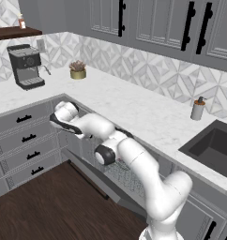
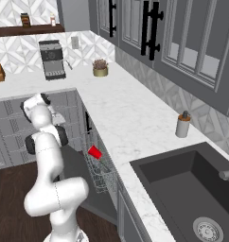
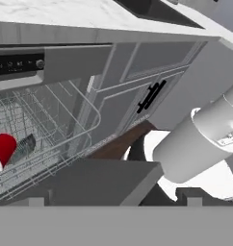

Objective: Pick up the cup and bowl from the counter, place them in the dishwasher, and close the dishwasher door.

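- The tool (image 1: 53, 120), jaws spread wide and empty, hangs low in front of the drawer cabinets (image 1: 26, 140), at about 9 o'clock in the left base view.
- The cup (image 2: 94, 151) (red, tipped on its side) lies in the wire rack (image 2: 100, 168) of the dishwasher (image 3: 51, 125), at the centre of the right base view.
- The dishwasher door (image 1: 94, 180) hangs down open below the rack.
- On the countertop (image 1: 134, 110), a soap dispenser (image 1: 197, 109) stands near the sink (image 1: 214, 145) at 3 o'clock; a coffee machine (image 1: 25, 66) sits at 10 o'clock, a potted plant (image 1: 78, 70) beside it.
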